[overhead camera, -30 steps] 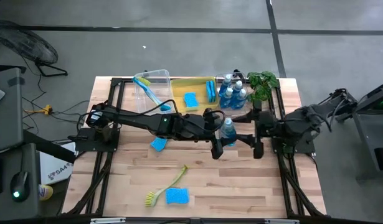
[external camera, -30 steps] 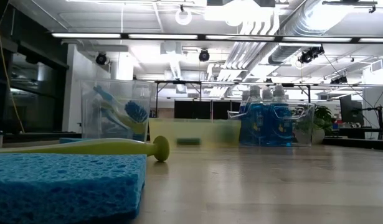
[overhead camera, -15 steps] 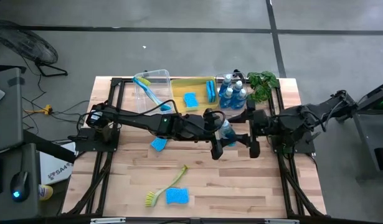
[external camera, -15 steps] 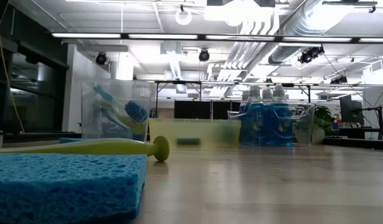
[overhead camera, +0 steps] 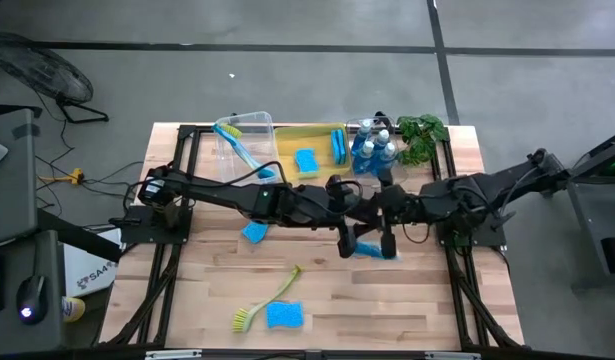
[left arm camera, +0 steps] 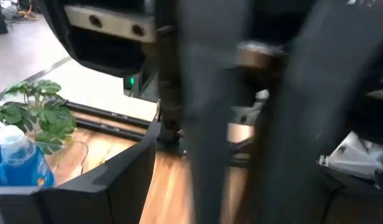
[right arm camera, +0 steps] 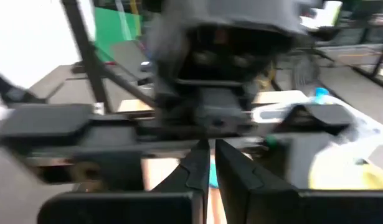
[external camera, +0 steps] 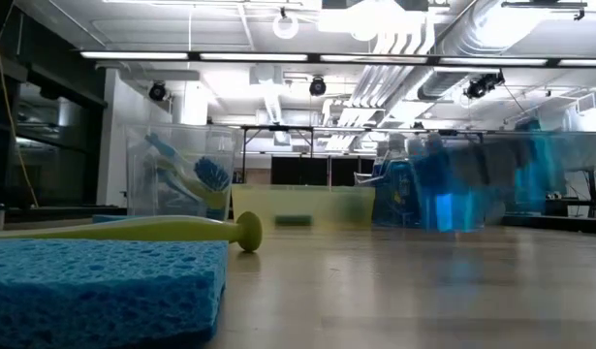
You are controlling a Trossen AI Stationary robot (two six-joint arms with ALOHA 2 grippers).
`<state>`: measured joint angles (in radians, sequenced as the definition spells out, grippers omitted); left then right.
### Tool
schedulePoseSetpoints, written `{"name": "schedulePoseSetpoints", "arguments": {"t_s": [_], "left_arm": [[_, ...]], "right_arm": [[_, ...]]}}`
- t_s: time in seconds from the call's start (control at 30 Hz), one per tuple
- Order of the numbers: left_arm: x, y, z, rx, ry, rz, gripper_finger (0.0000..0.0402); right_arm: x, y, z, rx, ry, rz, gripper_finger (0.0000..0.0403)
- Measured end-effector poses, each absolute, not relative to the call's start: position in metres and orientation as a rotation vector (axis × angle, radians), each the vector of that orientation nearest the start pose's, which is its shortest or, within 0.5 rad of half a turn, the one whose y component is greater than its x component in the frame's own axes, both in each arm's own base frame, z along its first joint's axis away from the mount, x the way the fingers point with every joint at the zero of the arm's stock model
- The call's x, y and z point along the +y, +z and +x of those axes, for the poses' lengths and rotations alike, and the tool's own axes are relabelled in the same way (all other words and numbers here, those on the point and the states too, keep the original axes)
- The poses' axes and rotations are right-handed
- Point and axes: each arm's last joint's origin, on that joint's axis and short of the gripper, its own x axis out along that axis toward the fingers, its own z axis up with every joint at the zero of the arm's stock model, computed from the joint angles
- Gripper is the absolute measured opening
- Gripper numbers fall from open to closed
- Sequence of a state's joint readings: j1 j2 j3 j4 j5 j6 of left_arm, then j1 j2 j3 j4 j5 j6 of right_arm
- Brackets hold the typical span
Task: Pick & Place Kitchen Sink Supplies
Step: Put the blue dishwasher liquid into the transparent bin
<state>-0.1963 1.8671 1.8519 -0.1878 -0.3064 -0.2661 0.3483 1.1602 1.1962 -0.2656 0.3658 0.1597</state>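
A: Where was the small clear bottle of blue dish soap?

B: Mid-table, low beneath the two tools. Left gripper well above it on one side, right gripper well above it on the other. Too smeared to say whether anything touched it.

A: Long axis?

B: Seemed to run across the table, from one arm toward the other. Tipped, not upright.

A: Tool states?

B: Left fingers spread, nothing blue between them in the wrist view. Right fingers pressed nearly together, pinching nothing visible. Neither arm clearly nearer. My guess: the left, being spread, was readier to grasp.

A: Surface?

B: Pale wooden plank table. Loose near the front: a flat blue rectangular sponge and a yellow-green long-handled dish brush. A second sponge lay under the left arm.

A: Room?

B: Grey concrete floor, open ceiling with strip lights and ducts.
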Motion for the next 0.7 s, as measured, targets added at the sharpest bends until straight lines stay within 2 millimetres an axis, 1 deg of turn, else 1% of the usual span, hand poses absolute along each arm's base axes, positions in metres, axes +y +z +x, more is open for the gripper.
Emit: {"name": "schedulePoseSetpoints", "arguments": {"t_s": [0.07,0.13,0.23,0.33,0.47,0.53,0.7], "left_arm": [[-0.076,0.394,0.430,0.170,0.137,-0.217,0.0279],[-0.076,0.394,0.430,0.172,0.137,-0.217,0.0279],[-0.076,0.392,0.429,0.193,0.140,-0.213,0.0279],[-0.077,0.389,0.429,0.228,0.135,-0.221,0.0279],[-0.078,0.385,0.428,0.274,0.075,-0.231,0.0279],[-0.080,0.380,0.432,0.289,0.056,-0.233,0.0279],[-0.084,0.363,0.441,0.354,-0.004,-0.254,0.0279]], "right_arm": [[0.072,0.394,0.236,0.214,-0.062,0.084,0.0021],[0.068,0.396,0.231,0.211,-0.070,0.085,0.0008],[0.063,0.402,0.218,0.201,-0.086,0.092,0.0007],[0.055,0.408,0.197,0.203,-0.131,0.133,0.0023],[0.043,0.411,0.164,0.236,-0.194,0.180,0.0039],[0.037,0.412,0.150,0.252,-0.212,0.204,0.0046],[0.030,0.408,0.127,0.312,-0.221,0.256,0.0061]]}}
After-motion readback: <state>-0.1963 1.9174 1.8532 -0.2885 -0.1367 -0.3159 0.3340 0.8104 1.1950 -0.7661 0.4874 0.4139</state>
